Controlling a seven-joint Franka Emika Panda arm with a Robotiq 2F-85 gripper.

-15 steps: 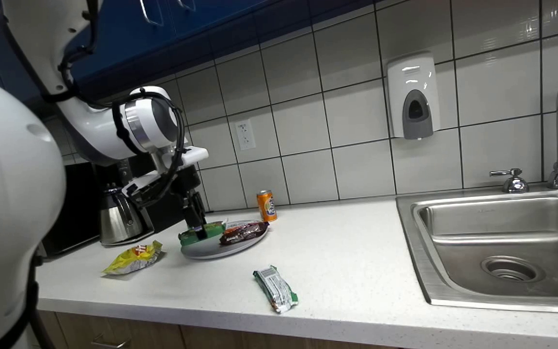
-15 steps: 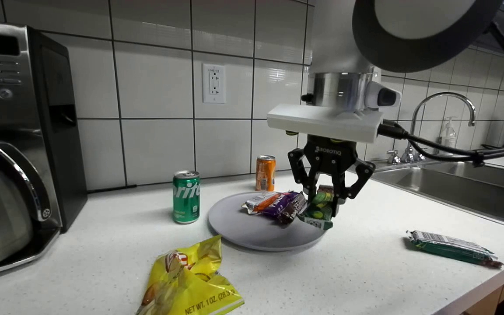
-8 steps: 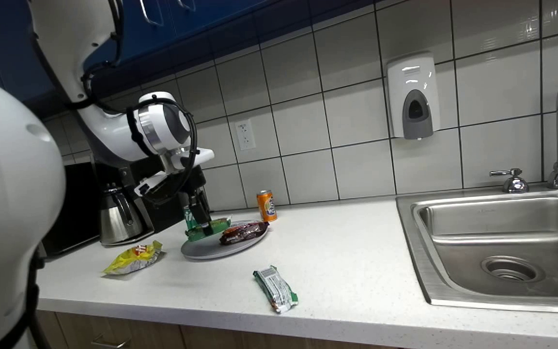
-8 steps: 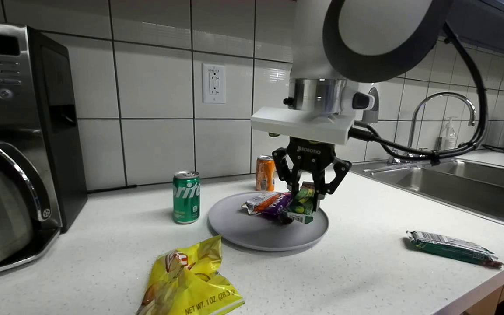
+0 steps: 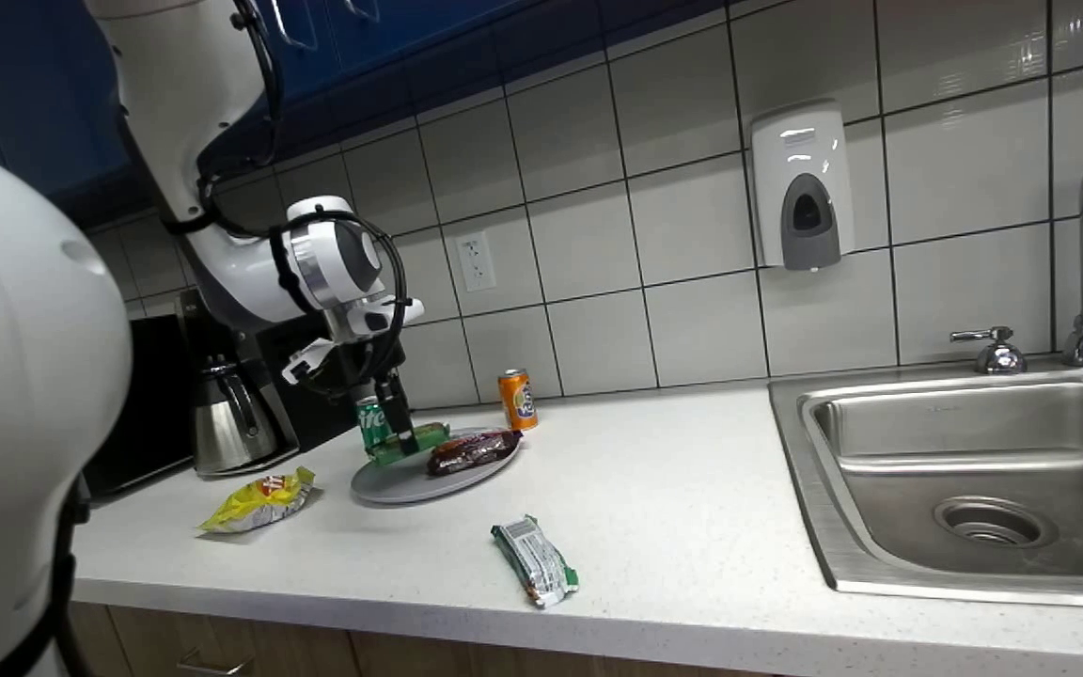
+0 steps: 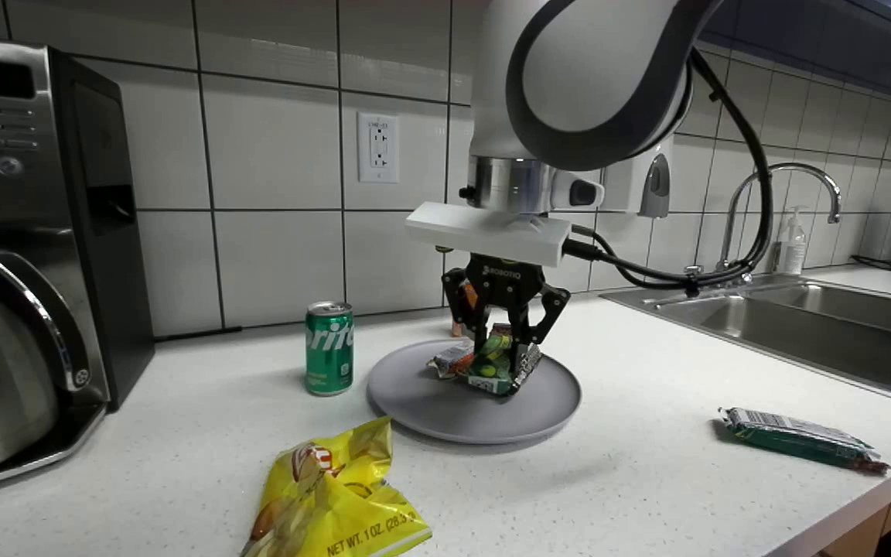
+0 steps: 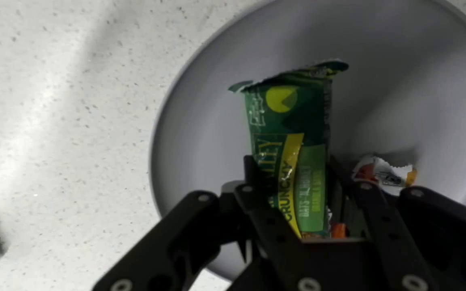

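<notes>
Apparently partway along, holding the green granola bar (image 7: 287,117) in the gripper (image 6: 500,352) over the plate (image 6: 418,406), beside the brown-wrapped snack (image 5: 474,453), not yet letting go.

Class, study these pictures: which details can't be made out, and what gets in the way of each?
In the wrist view: most of the orange-and-white wrapper, hidden by the gripper.
In an exterior view: most of the orange can, covered by the gripper.
In an exterior view: part of the yellow bag, cut off by the bottom edge.
In all views: the underside of the held green bar, facing away.
</notes>
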